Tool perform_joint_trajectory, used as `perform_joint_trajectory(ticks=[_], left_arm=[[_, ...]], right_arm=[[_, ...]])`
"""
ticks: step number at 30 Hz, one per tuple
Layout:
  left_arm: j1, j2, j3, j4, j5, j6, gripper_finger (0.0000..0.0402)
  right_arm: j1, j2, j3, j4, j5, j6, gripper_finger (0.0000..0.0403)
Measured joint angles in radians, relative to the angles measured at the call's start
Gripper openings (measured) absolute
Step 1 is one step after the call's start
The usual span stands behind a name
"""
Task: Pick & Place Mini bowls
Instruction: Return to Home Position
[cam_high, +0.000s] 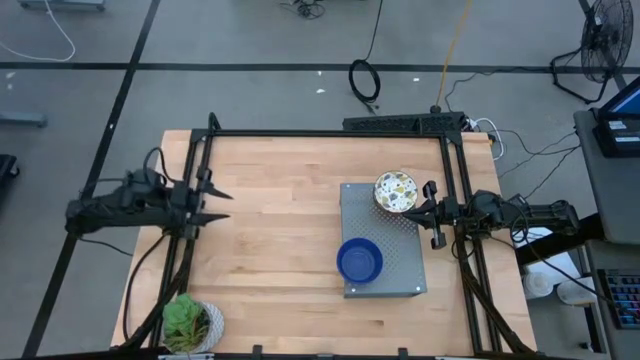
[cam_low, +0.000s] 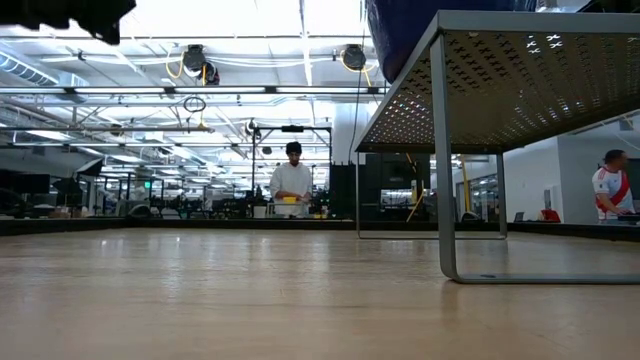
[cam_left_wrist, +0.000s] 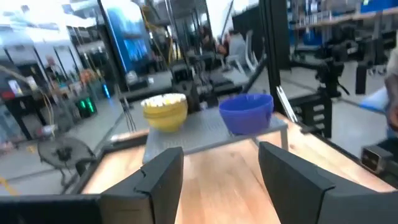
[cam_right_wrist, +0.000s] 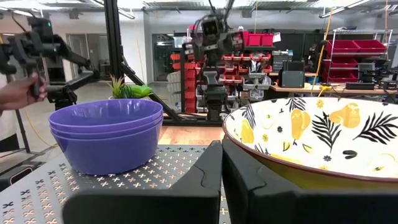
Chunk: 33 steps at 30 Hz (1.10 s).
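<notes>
- Right jaws: closed together, empty, at the right edge of the shelf (cam_high: 400, 255); right arm (cam_high: 520, 212) reaches in from the right side of the surface (cam_high: 280, 200)
- Floral bowl (cam_right_wrist: 311, 140): upright on the shelf, just ahead of the right jaws, not touched
- Blue bowls (cam_right_wrist: 106, 134): three nested in one stack, on the same shelf, apart from the floral bowl, toward the opposite corner
- Left jaws: part open, empty, at the surface's left edge, well apart from the shelf
- Plant pot (cam_high: 190, 325): surface corner on the left arm's side
- Person (cam_low: 292, 180): standing in the room beyond
</notes>
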Motion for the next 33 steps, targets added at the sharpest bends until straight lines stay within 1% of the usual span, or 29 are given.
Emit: perform_joint_trajectory(ticks=[2,6,9,14,17,19,24,29,33], left_arm=[[0.000,-0.055,-0.069,0.054,-0.001,0.000,0.0214],[0.000,-0.149,-0.173,0.096,-0.033,-0.033,0.0214],[0.001,-0.148,-0.235,0.123,-0.053,-0.064,0.0214],[0.019,-0.149,-0.324,0.226,-0.096,-0.103,0.0214],[0.036,-0.149,-0.370,0.297,-0.098,-0.094,0.0214],[0.046,-0.148,-0.413,0.305,-0.106,-0.092,0.0214],[0.065,-0.113,-0.414,0.293,-0.135,-0.127,0.0214],[0.073,-0.076,-0.414,0.288,-0.190,-0.088,0.0214],[0.073,-0.068,-0.414,0.288,-0.195,-0.088,0.0214]], right_arm=[[0.000,0.000,0.000,0.000,0.000,0.000,0.0000],[0.000,0.000,0.000,0.000,0.000,0.000,0.0000],[0.000,0.000,0.000,0.000,0.000,0.000,0.0000],[0.000,0.000,0.000,0.000,0.000,0.000,0.0000],[0.000,0.000,0.000,0.000,0.000,0.000,0.0000],[0.000,0.000,0.000,0.000,0.000,0.000,0.0000],[0.000,0.000,0.000,0.002,0.000,0.000,0.0000],[0.000,0.001,0.000,0.002,0.000,0.000,0.0000],[0.000,0.001,0.000,0.001,0.000,0.000,0.0000]])
